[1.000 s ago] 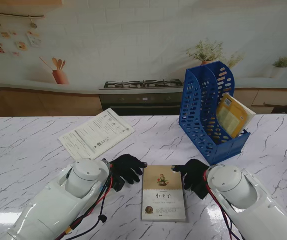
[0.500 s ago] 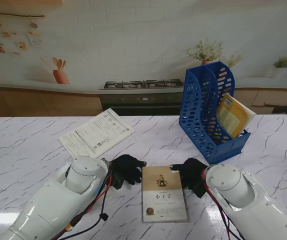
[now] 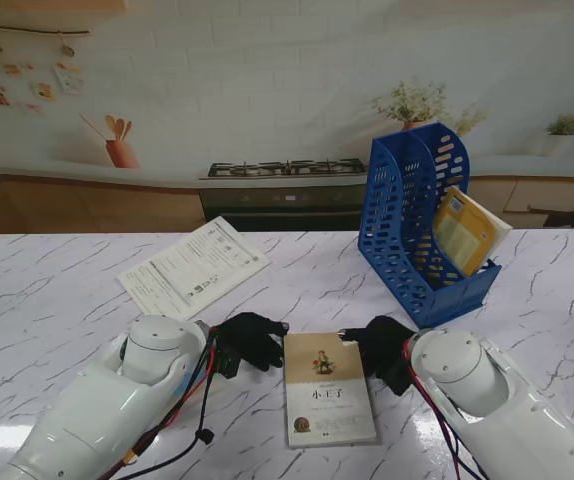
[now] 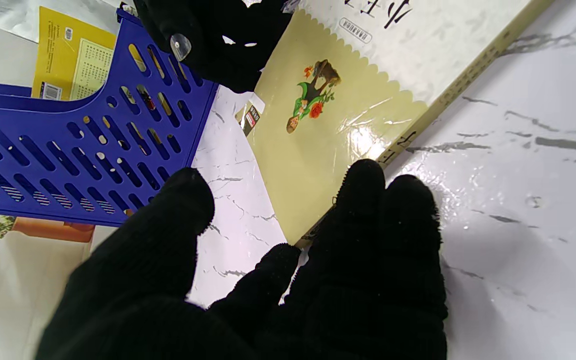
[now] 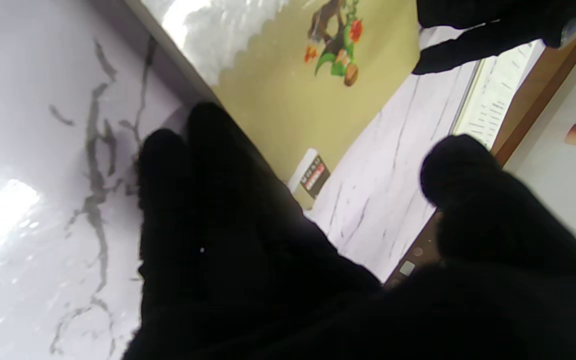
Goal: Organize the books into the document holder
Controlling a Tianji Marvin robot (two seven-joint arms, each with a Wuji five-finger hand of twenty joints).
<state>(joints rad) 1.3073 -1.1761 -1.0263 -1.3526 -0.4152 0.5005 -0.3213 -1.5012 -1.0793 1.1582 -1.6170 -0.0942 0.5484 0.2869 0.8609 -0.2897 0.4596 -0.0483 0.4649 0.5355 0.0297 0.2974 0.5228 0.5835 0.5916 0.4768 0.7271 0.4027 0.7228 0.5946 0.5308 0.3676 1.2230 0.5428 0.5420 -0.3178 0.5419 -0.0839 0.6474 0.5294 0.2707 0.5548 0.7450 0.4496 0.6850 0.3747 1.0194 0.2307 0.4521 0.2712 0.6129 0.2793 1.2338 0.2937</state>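
I am watching both gloved hands at the small book lying flat on the bench between them, cover up, nearer to me than the blue document holder. Compared with a second ago, the left hand has been sliding slightly left, away from the book's far left corner, while the book itself has been turning a touch, its far end now leaning left. The right hand is sitting at the far right corner, much where it was half a second ago. In the left wrist view the fingers are loosely spread, with fingertips resting right at the spine edge and the thumb apart, holding nothing. In the right wrist view the fingers are also parted, lying along the book's edge, thumb clear. I am judging that the squeeze from both sides is only beginning and the book is not yet lifted. The holder is already carrying a yellow book in its right-hand slot; a printed sheet is lying farther left.
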